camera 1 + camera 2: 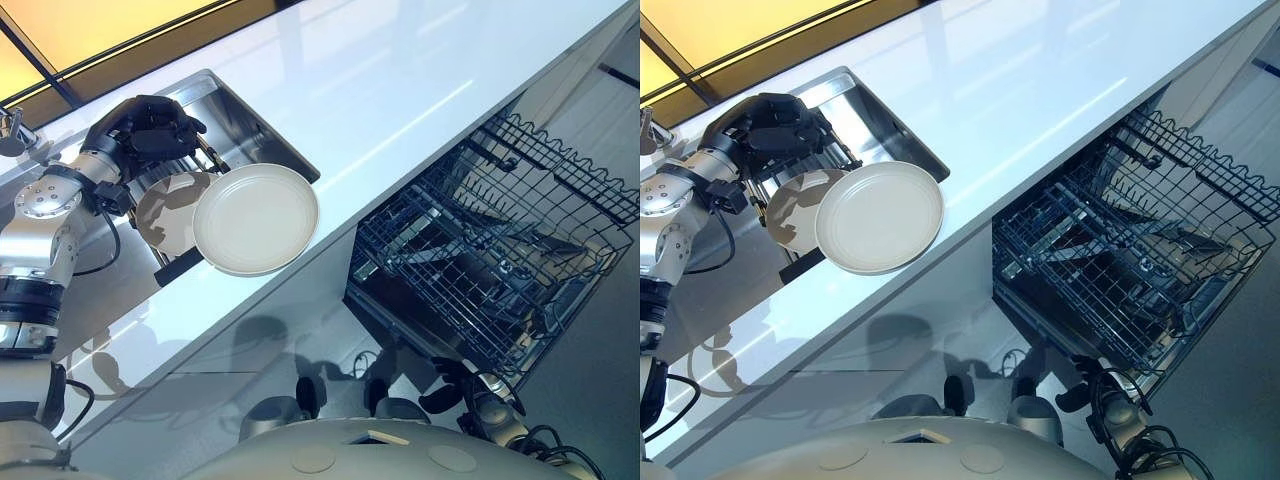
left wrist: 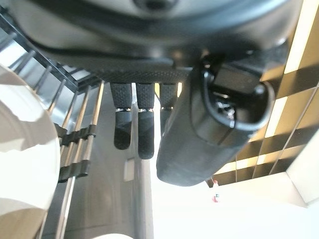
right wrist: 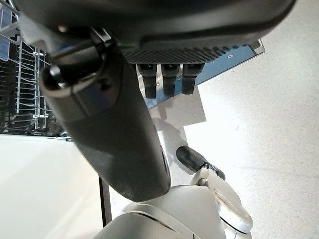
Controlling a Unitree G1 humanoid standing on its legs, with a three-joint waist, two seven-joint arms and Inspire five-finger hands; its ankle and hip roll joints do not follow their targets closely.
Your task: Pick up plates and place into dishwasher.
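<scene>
1. The left hand point(image 1: 150, 125) hovers over the sink point(image 1: 255, 125) at the counter's far-left end, at about ten o'clock in the left eye view. In its own wrist view its fingers point(image 2: 123, 127) hang straight and loose with the thumb beside them, closed on nothing.

2. Two plates lie nearly flat on a dish rack point(image 2: 79, 134) at the sink. The front plate point(image 1: 256, 220) is cream and faces the camera; the rear plate point(image 1: 168, 210) sits partly behind it and is crossed by shadow.

3. The relation that matters: both plates lie at roughly five o'clock from the left hand, just below and beside it, apart from the fingers. As I judge it, the hand must drop and close over a rim. The rear plate's rim is the nearer.

4. The plates lie nearly flat, with their faces turned up, so a pinch across the rim looks the likely grasp.

5. The dishwasher rack point(image 1: 500, 260) is pulled out at three o'clock, well apart from the sink, under the counter point(image 1: 400, 90) edge. The right hand point(image 3: 167, 82) hangs low by it, fingers slack and empty, so the left hand is far nearer the plates.

6. Hard to make out: the rear plate's right part is hidden behind the front one, and how the plates rest on the rack is unclear. In the left wrist view a plate point(image 2: 22, 164) is cut off at the frame edge.
</scene>
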